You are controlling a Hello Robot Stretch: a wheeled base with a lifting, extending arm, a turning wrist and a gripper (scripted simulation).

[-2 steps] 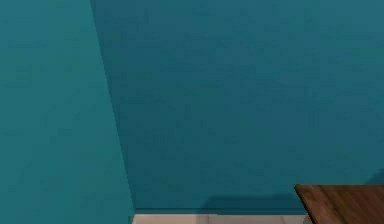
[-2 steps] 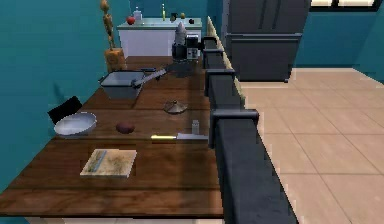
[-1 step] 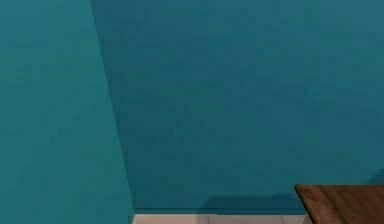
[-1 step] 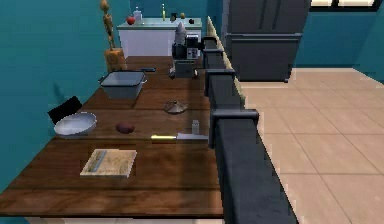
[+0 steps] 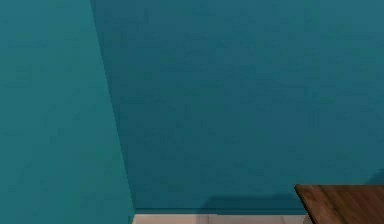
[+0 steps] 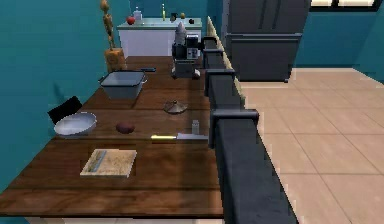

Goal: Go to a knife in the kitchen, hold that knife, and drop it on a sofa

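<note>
Resting on the table [image 6: 170, 180] are a white bowl [image 6: 75, 124] and grey pan [image 6: 122, 84]; whether the pincer [image 6: 182, 68] holds anything is unclear.

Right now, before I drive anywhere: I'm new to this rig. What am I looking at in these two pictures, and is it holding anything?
The machine is a wheeled robot with one arm that reaches out sideways. The forward view looks ahead from the robot. It shows a teal wall close in front and the corner of a wooden table at the lower right. The arm side view looks out along the arm, the dark bar rising beside the table's right edge. On the table lie a white bowl, a grey tray, a pale board and what looks like a knife with a yellow handle. The fingers are at the bar's far end with dark things on the table behind them, so I cannot tell whether anything is held.
</note>
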